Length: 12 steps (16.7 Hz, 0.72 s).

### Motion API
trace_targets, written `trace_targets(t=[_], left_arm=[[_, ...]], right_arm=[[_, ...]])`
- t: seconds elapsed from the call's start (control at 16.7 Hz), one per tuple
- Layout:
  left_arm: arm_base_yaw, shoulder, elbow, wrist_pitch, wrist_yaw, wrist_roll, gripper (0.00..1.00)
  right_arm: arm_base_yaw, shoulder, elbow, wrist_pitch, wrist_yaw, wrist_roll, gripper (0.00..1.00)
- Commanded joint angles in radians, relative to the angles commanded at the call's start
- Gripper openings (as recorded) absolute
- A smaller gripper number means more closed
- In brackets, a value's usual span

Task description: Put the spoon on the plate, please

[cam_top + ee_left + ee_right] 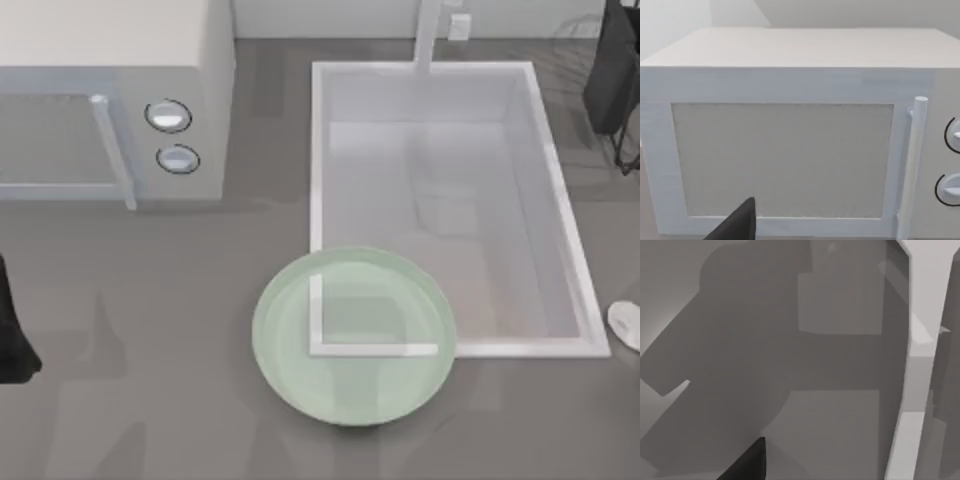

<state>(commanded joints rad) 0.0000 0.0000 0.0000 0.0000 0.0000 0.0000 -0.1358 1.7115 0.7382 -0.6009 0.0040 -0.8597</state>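
Top view, largest to smallest. A grey countertop (120,330) fills the frame. A white rectangular sink (565,210) occupies the upper right, with a faucet (430,35) at its far rim. A white microwave (110,60) sits in the upper left; its door handle (112,150) and two round dials (168,116) face the lower edge of the frame. The left wrist view shows the same microwave front-on, with the door window, the vertical handle and the dials.

The plate (290,370), pale green and see-through, lies at lower centre, overlapping the sink's near left corner, whose rim shows through it. The spoon (626,323) appears as a small white oval at the right edge of the frame, on the countertop just beside the sink's near right corner, well apart from the plate.

The left arm (12,335) is a dark shape at the left edge, mid-height; the right arm (612,70) is out of the frame, near the spoon. Each wrist view shows one dark fingertip at its lower edge. Whether either pair of jaws is spread or pressed together cannot be told; nothing lies between them.
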Motion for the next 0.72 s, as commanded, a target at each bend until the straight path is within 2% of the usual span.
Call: trace_targets(t=[0.06, 0.72], left_arm=[[0.0, 0.0, 0.0, 0.0, 0.0, 0.0, 1.0], [0.0, 0.0, 0.0, 0.0, 0.0, 0.0, 1.0]], right_arm=[[0.0, 0.0, 0.0, 0.0, 0.0, 0.0, 1.0], [0.0, 0.0, 0.0, 0.0, 0.0, 0.0, 0.17]])
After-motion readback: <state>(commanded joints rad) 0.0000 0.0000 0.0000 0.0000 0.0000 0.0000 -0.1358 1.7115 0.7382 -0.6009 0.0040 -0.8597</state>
